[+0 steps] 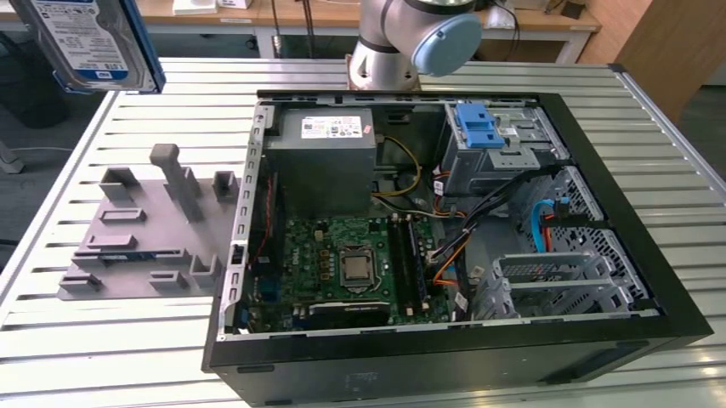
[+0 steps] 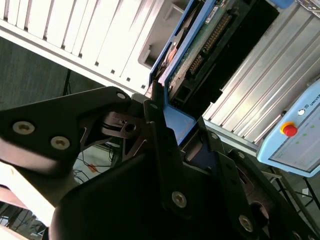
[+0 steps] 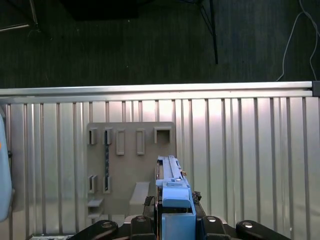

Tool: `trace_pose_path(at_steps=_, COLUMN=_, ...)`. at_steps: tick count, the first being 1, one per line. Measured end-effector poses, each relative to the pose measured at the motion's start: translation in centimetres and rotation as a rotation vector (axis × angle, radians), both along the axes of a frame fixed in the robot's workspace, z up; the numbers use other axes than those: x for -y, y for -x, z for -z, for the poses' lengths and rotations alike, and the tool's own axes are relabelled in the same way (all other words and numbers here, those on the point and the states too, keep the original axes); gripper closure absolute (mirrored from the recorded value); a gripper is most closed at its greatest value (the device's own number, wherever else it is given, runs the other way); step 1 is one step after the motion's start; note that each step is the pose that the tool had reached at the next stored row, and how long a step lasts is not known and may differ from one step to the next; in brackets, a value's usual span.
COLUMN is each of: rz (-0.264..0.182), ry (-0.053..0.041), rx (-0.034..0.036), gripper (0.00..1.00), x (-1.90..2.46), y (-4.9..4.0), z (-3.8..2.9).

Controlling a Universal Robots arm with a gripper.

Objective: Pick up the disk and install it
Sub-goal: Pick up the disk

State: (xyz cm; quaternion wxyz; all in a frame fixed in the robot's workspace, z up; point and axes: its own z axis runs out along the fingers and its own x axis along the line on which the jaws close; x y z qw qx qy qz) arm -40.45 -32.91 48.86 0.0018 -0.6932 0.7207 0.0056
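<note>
The hand (image 2: 180, 125) is clenched on the blue caddy edge of the disk (image 1: 91, 42), holding it high above the grey fixture (image 3: 125, 170) on the surface (image 1: 102, 331), well apart from the open case (image 1: 454, 378). A steady, level carry seems wise. There is free room overhead, and the case rim is the edge to clear.

A: Finish of disk (image 1: 88, 38)?
B: Silver metal body, glossy paper label. Its caddy (image 3: 173, 195) is smooth blue plastic.
A: And table (image 1: 125, 340)?
B: Ribbed aluminium slats, satin sheen. On it, fixture plate (image 1: 136, 229), matt grey plastic.
A: PC case (image 1: 454, 374)?
B: Matt black shell, bare steel inside. Also gripper (image 2: 175, 117): matt black w/ shiny screws.
</note>
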Motion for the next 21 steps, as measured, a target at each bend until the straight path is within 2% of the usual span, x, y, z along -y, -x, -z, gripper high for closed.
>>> trace_pose_path(at_steps=12, rz=0.0, ry=0.0001, rx=-0.0061, gripper=0.64, x=0.01, y=-2.3, z=-0.01)
trace_pose_path(at_steps=21, rz=0.0, ry=0.0001, rx=-0.0081, gripper=0.64, x=0.27, y=-2.97, z=-0.01)
